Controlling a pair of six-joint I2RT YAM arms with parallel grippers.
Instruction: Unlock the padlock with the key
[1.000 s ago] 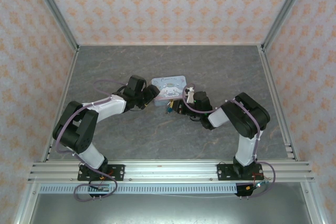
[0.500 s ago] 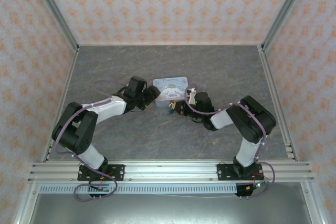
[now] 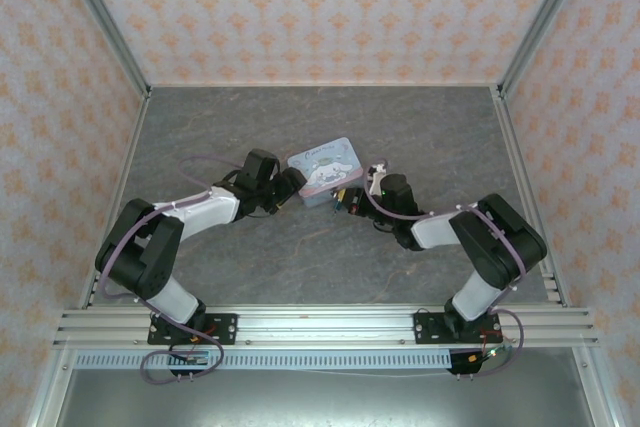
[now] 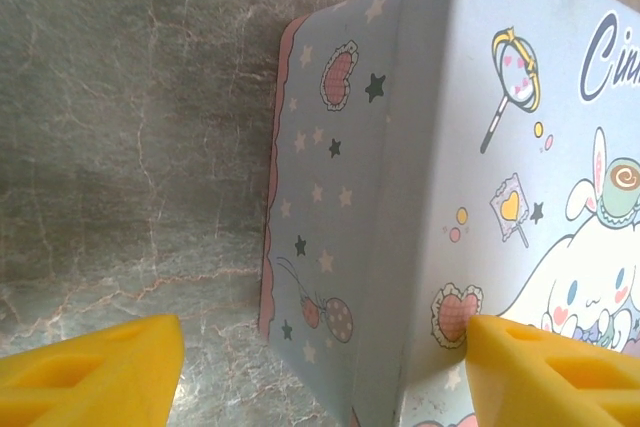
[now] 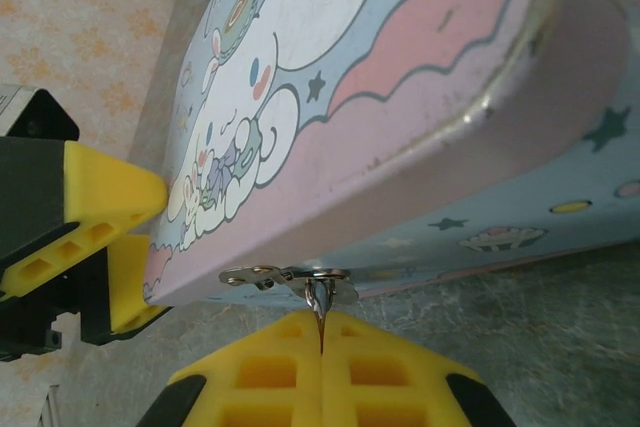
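Note:
A pastel cartoon tin lies mid-table between both arms. My left gripper stands open around the tin's left corner; one yellow finger touches the lid and the other hovers over the table. My right gripper is at the tin's front edge. Its yellow fingers are shut on a thin shiny metal piece that hangs through the tin's silver hasp. I cannot tell whether that piece belongs to the padlock or is the key. The padlock's teal body is hidden.
Grey marbled table inside patterned walls. Aluminium posts stand at the back corners and a rail carries the arm bases at the near edge. Open floor lies behind and in front of the tin.
The tin has swung slightly, its right end now nearer the back. My right gripper moved right and further back along the tin's front edge and closed fully. The left gripper stayed open at the corner.

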